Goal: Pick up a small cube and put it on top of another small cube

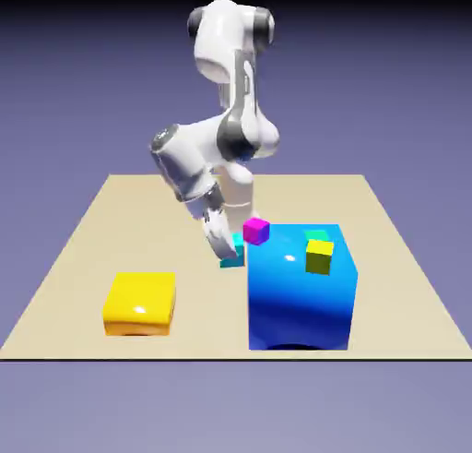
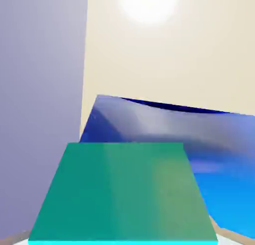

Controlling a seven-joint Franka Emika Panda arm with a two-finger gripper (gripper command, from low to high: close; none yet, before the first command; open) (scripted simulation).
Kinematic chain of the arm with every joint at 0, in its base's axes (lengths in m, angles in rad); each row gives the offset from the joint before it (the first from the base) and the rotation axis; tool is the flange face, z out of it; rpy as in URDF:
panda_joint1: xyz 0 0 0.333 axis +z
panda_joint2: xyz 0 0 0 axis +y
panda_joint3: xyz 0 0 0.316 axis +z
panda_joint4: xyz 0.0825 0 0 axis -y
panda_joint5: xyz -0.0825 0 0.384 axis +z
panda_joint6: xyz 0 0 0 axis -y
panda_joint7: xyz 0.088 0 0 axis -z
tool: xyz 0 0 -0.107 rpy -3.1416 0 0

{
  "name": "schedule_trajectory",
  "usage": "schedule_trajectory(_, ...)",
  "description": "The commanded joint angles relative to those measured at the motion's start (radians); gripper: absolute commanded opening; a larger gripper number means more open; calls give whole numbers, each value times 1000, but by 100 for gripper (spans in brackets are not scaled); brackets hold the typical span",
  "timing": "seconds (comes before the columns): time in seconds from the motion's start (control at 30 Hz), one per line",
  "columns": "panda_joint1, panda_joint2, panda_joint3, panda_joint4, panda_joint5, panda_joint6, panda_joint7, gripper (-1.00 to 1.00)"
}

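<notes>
The white arm bends down over the beige table [image 1: 83,257], and its fingers [image 1: 224,246] sit low beside the far left corner of the big blue block [image 1: 302,290]. Between them is the small cyan cube [image 1: 233,257], of which only a sliver shows in the exterior view, below and to the right of the fingertips. In the hand view that cube [image 2: 122,194] fills the lower half of the picture, large and centred where the fingertips would be, hiding them almost entirely; the fingers look clenched on it. Whether it rests on the table or hangs just above it cannot be told.

The blue block stands right beside the held cube, on the exterior view's right, and rises well above it; in the hand view its blue side [image 2: 164,126] looms just behind the cube. A magenta small cube [image 1: 255,230] sits at the block's upper left corner, close to the fingers. On the block's top lie a greener teal small cube [image 1: 317,235] and, just in front of it, a small yellow cube [image 1: 319,256].

A yellow block [image 1: 139,303] lies well apart on the exterior view's left.

Counted: two big blocks, one blue and one yellow; four small cubes, one each of cyan, magenta, teal and yellow.
</notes>
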Motion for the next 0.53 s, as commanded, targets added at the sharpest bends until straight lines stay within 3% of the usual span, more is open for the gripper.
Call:
schedule_trajectory(0.0,-27,-1,36,34,-4,-24,40,-100)
schedule_trajectory(0.2,-45,-8,212,201,-17,-137,232,-100)
schedule_trajectory(0.33,-16,51,240,100,19,29,199,-100)
schedule_trajectory(0.37,-16,51,240,100,19,29,199,100)
schedule_trajectory(0.5,-38,5,218,179,-9,-102,225,100)
